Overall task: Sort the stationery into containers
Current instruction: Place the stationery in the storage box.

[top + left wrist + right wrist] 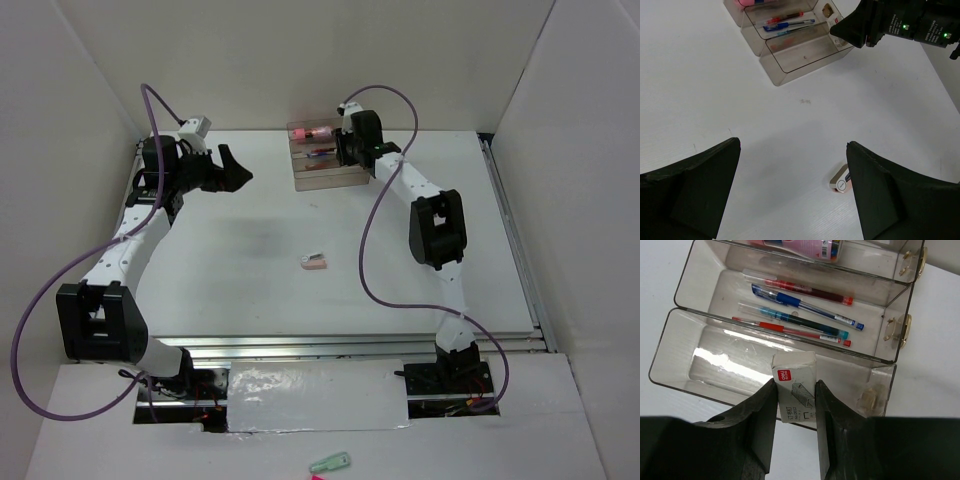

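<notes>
Right gripper is clenched on a small white box, with one finger on each long side and the printed label facing the camera. You only get that grip from the right wrist view; in the top view the gripper body covers the box.

The box hangs over the near compartment of the organiser, not resting in it. Middle compartment holds the red pens and blue pens, lying lengthwise side by side. Far compartment holds a pink item; it's cut off at the frame edge, so I can't tell what it is.

Left gripper is spread wide with nothing between its fingers, hovering over the far left of the table. Its wrist view gives you what the right one can't: a pink-and-white stapler lying flat on the table, plus the organiser from the side with the right gripper over it. The top view puts that stapler mid-table, well apart from the organiser and both grippers.

Only the top view shows a pale green clip, on the near ledge in front of the arm bases.
</notes>
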### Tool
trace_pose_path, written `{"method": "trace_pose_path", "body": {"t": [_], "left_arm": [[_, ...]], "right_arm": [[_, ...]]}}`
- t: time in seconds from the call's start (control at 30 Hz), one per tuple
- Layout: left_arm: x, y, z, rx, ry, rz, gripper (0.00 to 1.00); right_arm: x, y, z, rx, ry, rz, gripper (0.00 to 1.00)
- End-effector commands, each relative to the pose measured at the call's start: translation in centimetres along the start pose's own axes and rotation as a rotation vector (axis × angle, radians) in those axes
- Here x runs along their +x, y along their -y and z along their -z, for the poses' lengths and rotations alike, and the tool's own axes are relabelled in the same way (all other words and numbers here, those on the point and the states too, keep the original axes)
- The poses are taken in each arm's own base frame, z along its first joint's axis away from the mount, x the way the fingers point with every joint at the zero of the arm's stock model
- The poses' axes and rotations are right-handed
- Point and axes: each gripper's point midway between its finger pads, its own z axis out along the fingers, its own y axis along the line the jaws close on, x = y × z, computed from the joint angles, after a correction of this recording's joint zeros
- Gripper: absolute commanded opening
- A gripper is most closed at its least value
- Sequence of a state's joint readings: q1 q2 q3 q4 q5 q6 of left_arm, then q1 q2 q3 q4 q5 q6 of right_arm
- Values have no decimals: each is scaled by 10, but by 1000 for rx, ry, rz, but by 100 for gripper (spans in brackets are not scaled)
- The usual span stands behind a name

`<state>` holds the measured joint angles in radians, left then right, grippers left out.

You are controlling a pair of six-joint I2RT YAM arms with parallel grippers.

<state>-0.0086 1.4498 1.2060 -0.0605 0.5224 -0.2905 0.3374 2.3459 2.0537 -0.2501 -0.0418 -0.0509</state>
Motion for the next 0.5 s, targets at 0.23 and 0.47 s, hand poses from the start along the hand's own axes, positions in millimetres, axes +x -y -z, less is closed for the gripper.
{"method": "trace_pose_path", "body": {"t": [0.23,0.47], "left_arm": [[-6,0,-1,17,28,-35,99],[-6,-1,-3,18,24,-37,99]], "right_arm": [[-3,10,-13,23,48,42,31],[-2,12,-12,28,40,42,53]]}}
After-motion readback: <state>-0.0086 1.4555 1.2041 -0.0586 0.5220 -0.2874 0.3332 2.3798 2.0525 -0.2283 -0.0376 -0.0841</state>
